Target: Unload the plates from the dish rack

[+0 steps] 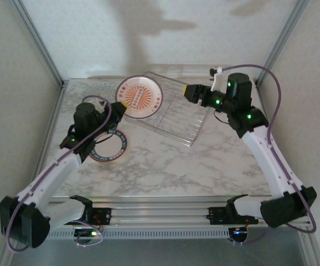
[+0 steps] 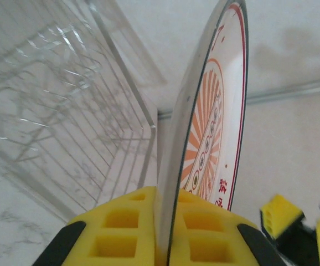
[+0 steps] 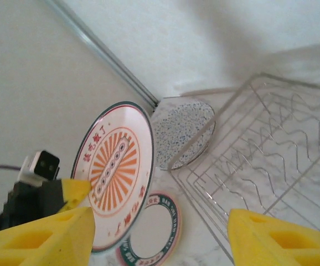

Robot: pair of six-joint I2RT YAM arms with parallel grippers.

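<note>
While the left gripper (image 2: 163, 235) clamps the lower rim of the sunburst plate (image 1: 139, 98), that plate stands on edge over the dish rack's (image 1: 174, 119) left corner: white, with orange rays and a dark rim. Red characters ring the rays, too small to read. Its gripped edge is hidden inside the jaws. At the rack's right side, the right gripper (image 3: 160, 224) hangs with fingers wide apart.

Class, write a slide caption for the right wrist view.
Left gripper holds sunburst plate beside the rack; right gripper open.
</note>
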